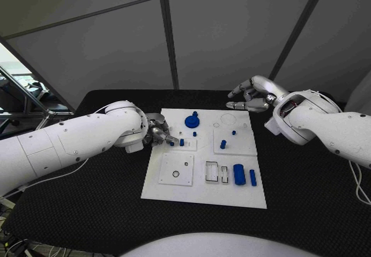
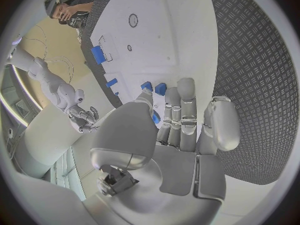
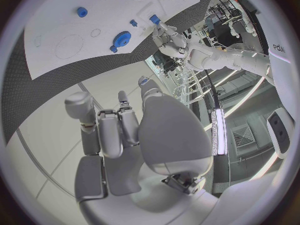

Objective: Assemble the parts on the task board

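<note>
Head view showed our left hand [image 1: 160,132] at the left edge of the white task board [image 1: 202,195], its fingers part open above a small blue part [image 1: 171,142] that stood just beside a second small blue peg [image 1: 182,142]. From the left wrist view, the fingertips [image 2: 147,92] were near that blue part but not yet holding it. Our right hand [image 1: 251,96] hovered above the black tabletop [image 1: 93,214] just beyond the board's far right corner, fingers curled in and holding nothing.

On the board we saw a blue gear-like disc [image 1: 192,121] near the far edge, a small blue peg [image 1: 222,144] right of centre, and two larger blue parts, a thick cylinder [image 1: 239,174] and a slim bar [image 1: 253,177], lying side by side at the near right. Rectangular slots [image 1: 216,172] lay just left of them.
</note>
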